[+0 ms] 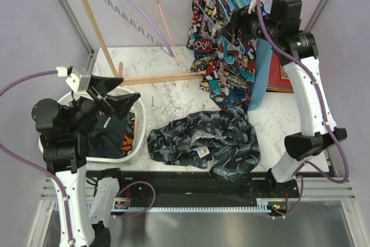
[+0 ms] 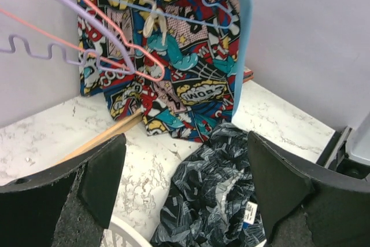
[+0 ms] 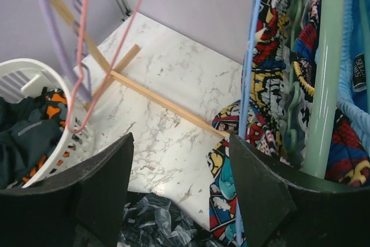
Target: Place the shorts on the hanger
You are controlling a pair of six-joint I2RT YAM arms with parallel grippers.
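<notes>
The shorts point(image 1: 202, 143), dark with a grey leaf print and a white tag, lie crumpled on the marble table. They also show in the left wrist view point(image 2: 219, 195) and at the bottom of the right wrist view point(image 3: 153, 218). The hanger point(image 1: 203, 11), a thin pale-blue wire, hangs on the rail in front of the comic-print garment. My right gripper point(image 1: 224, 30) is raised to it and open point(image 3: 180, 140), the hanger wire point(image 3: 250, 73) running down along the inner edge of its right finger. My left gripper point(image 1: 130, 87) hovers open over the basket, nothing between its fingers point(image 2: 185, 143).
A white laundry basket point(image 1: 140, 134) with dark clothes stands at the left. On the rail hang a lavender hanger point(image 1: 139, 18), a pink hanger point(image 1: 162, 10), the comic-print garment point(image 1: 219, 56) and a light-blue garment point(image 1: 263, 67). The rack's wooden base bar point(image 1: 156, 77) crosses the table.
</notes>
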